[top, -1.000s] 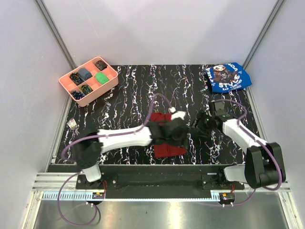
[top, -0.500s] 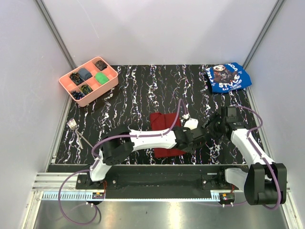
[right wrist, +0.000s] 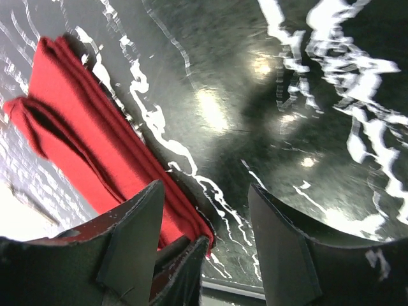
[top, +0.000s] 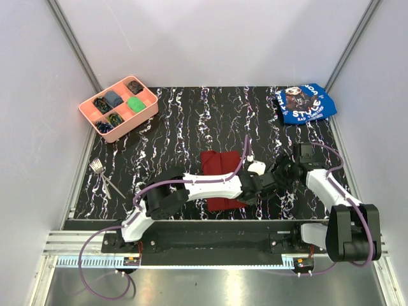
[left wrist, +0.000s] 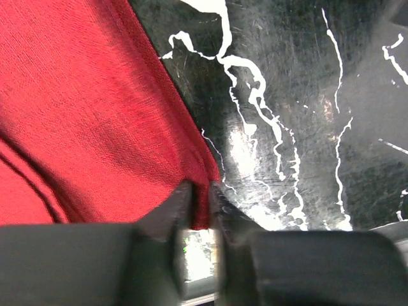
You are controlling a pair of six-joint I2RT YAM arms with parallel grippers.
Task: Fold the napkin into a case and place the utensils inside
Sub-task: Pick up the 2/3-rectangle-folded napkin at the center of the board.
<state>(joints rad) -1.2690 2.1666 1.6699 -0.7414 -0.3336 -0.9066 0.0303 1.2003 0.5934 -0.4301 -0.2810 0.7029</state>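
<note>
Left gripper (left wrist: 199, 205) pinches napkin (left wrist: 95, 115) corner, jaws narrow. Right gripper (right wrist: 205, 191) wide, empty, just beside napkin's right edge.

The left arm (top: 204, 185) hides a band across the napkin (top: 220, 160); the left gripper (left wrist: 199, 207) is blurred in its wrist view. The tray's (top: 134, 124) contents are too small to name.

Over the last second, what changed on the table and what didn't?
The left gripper slid off the top of the napkin to its right edge, toward the right arm, and closed on a corner there. The right gripper shifted slightly; its jaws are open and hold nothing. The napkin, utensils, pink tray and blue cloth stayed put.
</note>
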